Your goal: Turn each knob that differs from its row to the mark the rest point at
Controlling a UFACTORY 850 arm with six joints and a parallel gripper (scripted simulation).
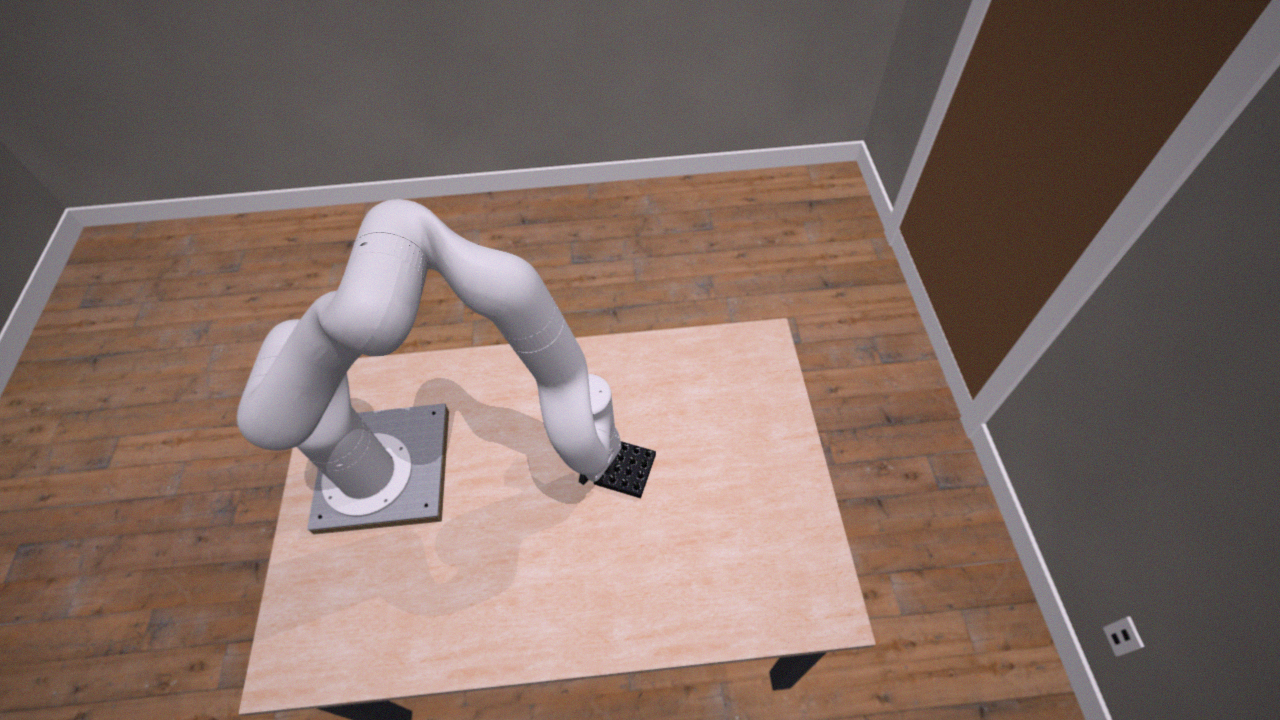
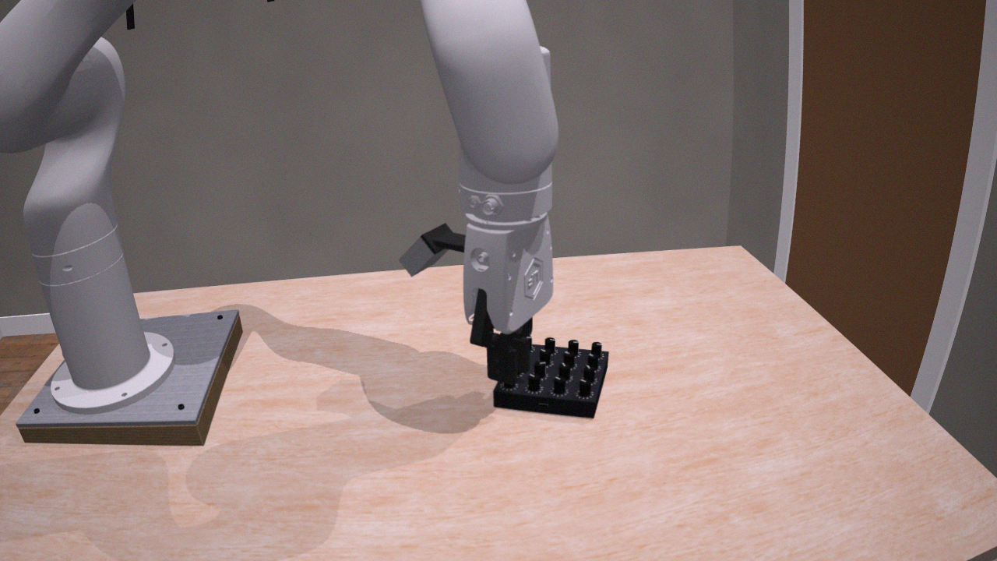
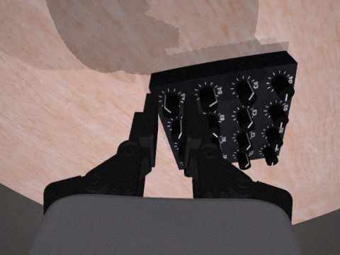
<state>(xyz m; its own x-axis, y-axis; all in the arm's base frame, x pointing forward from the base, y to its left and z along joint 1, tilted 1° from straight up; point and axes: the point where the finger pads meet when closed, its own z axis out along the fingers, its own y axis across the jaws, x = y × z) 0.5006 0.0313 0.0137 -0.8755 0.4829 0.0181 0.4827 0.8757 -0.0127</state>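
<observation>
Presently, the wood-grain tabletop point(image 1: 716, 582) point(image 2: 627, 488) point(image 3: 71, 124) bears the white seven-joint arm point(image 1: 528, 313) point(image 2: 502, 90), mounted on a grey base plate point(image 1: 429, 465) point(image 2: 202, 348). The arm bends down over the black knob box point(image 2: 571, 408) point(image 3: 227, 67), which lies flat on the tabletop, well apart from the base plate. The xArm Gripper point(image 2: 509, 376) point(image 3: 171, 110) points downward at one corner of the box. Its fingers stand partly spread, with a narrow gap between them and nothing pinched. In the wrist view, knob A4 point(image 3: 171, 106) appears within that gap; contact with either finger is not discernible. The white line on A4 shows on the knob's left flank in that view, whereas on knob A3 point(image 3: 177, 128) it shows on the right. Knobs C4 point(image 3: 246, 93), C3 point(image 3: 244, 118) and C2 point(image 3: 244, 140) all carry theirs on the right. The right-hand finger in the picture partly hides rows A and B.
</observation>
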